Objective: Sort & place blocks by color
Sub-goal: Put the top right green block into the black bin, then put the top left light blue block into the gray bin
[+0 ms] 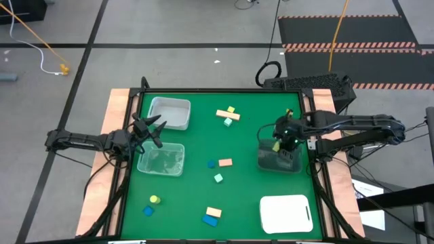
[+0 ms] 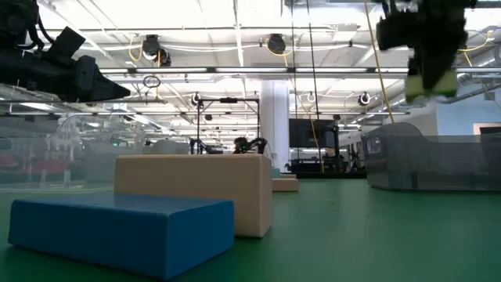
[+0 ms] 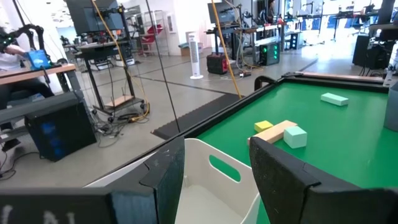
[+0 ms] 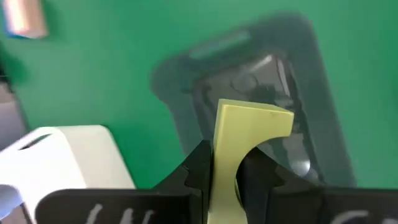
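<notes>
My right gripper (image 1: 278, 142) hangs over a dark clear bin (image 1: 279, 158) at the table's right, shut on a yellow block (image 4: 249, 124) that has a curved notch. The same yellow block (image 2: 435, 78) shows high above the bin (image 2: 438, 164) in the low view. Loose blocks lie on the green table: tan (image 1: 225, 114), yellow (image 1: 231, 108) and mint (image 1: 228, 123) at the far middle, blue (image 1: 211, 163), tan (image 1: 225, 163) and mint (image 1: 218, 177) in the middle. My left gripper (image 1: 152, 129) waits open at the left edge, holding nothing. My right gripper pinches the yellow block across its thin part, at the notch, between its two fingers (image 4: 200, 168). It comes slanting from above, pointing down. The block's far end sticks out past the fingertips. The block hangs lifted clear above the bin.
A white bin (image 1: 169, 113) and a clear bin (image 1: 161, 161) stand by my left gripper. A white upside-down bin (image 1: 286, 213) lies at the near right. Near the front edge lie yellow (image 1: 154, 199), blue (image 1: 148, 211), tan (image 1: 213, 212) and blue (image 1: 211, 220) blocks.
</notes>
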`<act>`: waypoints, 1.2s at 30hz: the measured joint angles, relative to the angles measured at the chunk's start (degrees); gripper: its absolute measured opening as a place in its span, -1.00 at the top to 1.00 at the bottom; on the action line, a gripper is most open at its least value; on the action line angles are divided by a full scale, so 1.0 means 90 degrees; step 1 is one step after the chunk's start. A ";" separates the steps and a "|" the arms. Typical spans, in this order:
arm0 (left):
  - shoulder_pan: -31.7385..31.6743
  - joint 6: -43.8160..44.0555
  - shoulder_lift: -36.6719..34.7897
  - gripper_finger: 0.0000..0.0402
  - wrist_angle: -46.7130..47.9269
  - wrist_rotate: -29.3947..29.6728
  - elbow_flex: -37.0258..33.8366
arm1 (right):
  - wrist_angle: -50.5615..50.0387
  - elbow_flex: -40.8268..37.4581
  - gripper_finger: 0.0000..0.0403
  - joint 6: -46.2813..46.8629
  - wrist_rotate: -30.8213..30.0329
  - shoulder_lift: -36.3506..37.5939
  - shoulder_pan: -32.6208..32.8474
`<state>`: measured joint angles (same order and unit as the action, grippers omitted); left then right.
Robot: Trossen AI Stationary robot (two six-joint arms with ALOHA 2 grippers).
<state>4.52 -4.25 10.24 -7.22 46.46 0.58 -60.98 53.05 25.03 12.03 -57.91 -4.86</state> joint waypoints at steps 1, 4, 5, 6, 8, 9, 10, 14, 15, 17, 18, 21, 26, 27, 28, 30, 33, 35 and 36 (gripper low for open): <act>0.0002 0.0001 0.0000 0.08 0.0000 0.0000 0.0001 | 0.0081 -0.0188 0.79 0.0075 0.0000 0.0000 0.0000; 0.0002 0.0002 0.0000 0.08 0.0000 0.0002 0.0000 | 0.0353 -0.0658 0.79 0.0210 -0.0032 -0.0002 0.0000; 0.0002 0.0002 -0.0001 0.08 0.0000 0.0002 0.0000 | 0.0442 -0.0773 0.79 0.0254 -0.0101 -0.0002 0.0000; 0.0000 0.0002 -0.0001 0.08 0.0000 0.0001 0.0000 | 0.0512 -0.0857 0.79 0.0303 -0.0207 -0.0002 0.0009; -0.0001 0.0000 -0.0002 0.08 0.0000 0.0000 0.0000 | 0.0607 -0.0995 0.79 0.0311 -0.0498 -0.0002 0.0010; -0.0001 0.0000 0.0000 0.08 0.0000 0.0000 0.0002 | 0.0638 -0.1046 0.79 0.0311 -0.0619 -0.0002 0.0010; -0.0001 0.0000 -0.0002 0.08 0.0000 0.0002 0.0002 | 0.0655 -0.1092 0.79 0.0313 -0.0693 -0.0002 0.0010; -0.0001 0.0001 -0.0001 0.08 0.0000 0.0000 0.0001 | 0.0797 -0.1201 0.76 0.0311 -0.0690 -0.0002 0.0012; 0.0001 0.0002 -0.0001 0.08 0.0000 0.0001 0.0000 | 0.0832 -0.1217 0.74 0.0311 -0.0691 0.0000 0.0012; 0.0002 0.0002 -0.0002 0.08 0.0000 0.0002 0.0002 | 0.0885 -0.1235 0.69 0.0313 -0.0694 0.0000 0.0012; 0.0001 0.0000 -0.0001 0.08 0.0000 0.0001 0.0001 | 0.0916 -0.1235 0.66 0.0314 -0.0692 0.0000 0.0011; 0.0001 0.0001 -0.0002 0.08 0.0000 0.0001 0.0000 | 0.1037 -0.1235 0.55 0.0314 -0.0692 0.0000 0.0012; 0.0000 0.0000 0.0000 0.08 0.0000 0.0002 0.0000 | 0.1118 -0.1235 0.36 0.0306 -0.0669 0.0000 0.0011; 0.0000 0.0000 -0.0002 0.08 0.0000 0.0000 0.0000 | 0.1118 -0.1235 0.34 0.0279 -0.0650 0.0000 0.0012; 0.0001 0.0002 -0.0002 0.08 0.0000 0.0001 0.0001 | 0.1118 -0.1235 0.31 0.0244 -0.0642 0.0000 0.0012; -0.0001 0.0000 -0.0002 0.08 0.0000 0.0001 0.0002 | 0.1118 -0.1235 0.28 0.0212 -0.0604 0.0000 0.0011; -0.0001 0.0002 -0.0002 0.08 0.0000 0.0001 0.0001 | 0.1167 -0.1235 0.26 0.0211 -0.0465 0.0000 0.0010; 0.0001 0.0001 -0.0002 0.08 0.0000 0.0002 0.0001 | 0.1223 -0.1235 0.26 0.0229 -0.0391 0.0000 0.0010; -0.0001 0.0000 -0.0002 0.08 0.0000 0.0002 0.0000 | 0.1262 -0.1235 0.26 0.0265 -0.0324 0.0000 0.0010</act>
<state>4.51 -4.25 10.22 -7.22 46.48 0.58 -49.62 41.93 27.42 9.12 -57.91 -4.78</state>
